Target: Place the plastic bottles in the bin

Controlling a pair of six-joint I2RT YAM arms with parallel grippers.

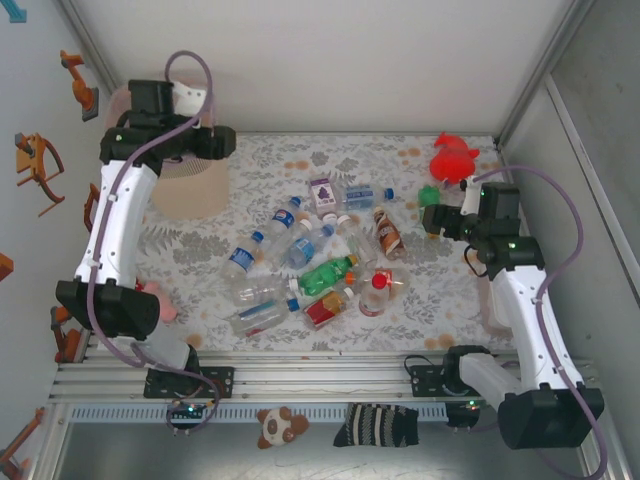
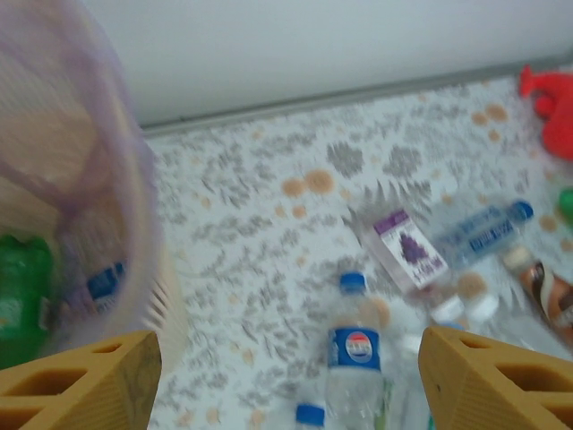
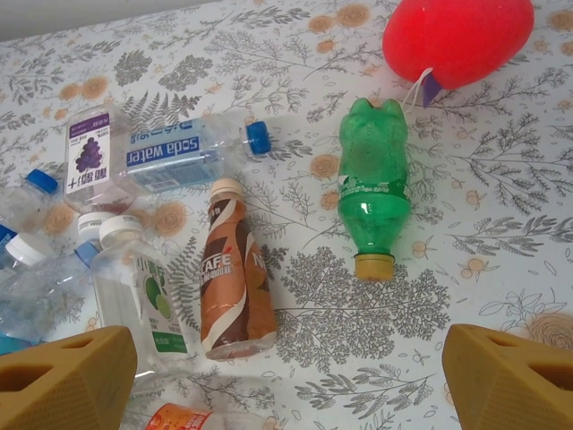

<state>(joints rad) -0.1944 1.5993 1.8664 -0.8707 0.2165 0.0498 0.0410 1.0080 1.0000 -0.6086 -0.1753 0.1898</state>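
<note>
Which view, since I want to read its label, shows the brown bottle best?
The right wrist view: the brown bottle lies whole and sharp there, its label letters readable. The top external view shows the bottle small, too far for reading. The left wrist view catches a blurred part of the bottle at its right edge.

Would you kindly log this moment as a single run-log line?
left tool open, empty, beside bin | right tool open, empty, near green bottle | bottle pile on table | task unfinished
</note>
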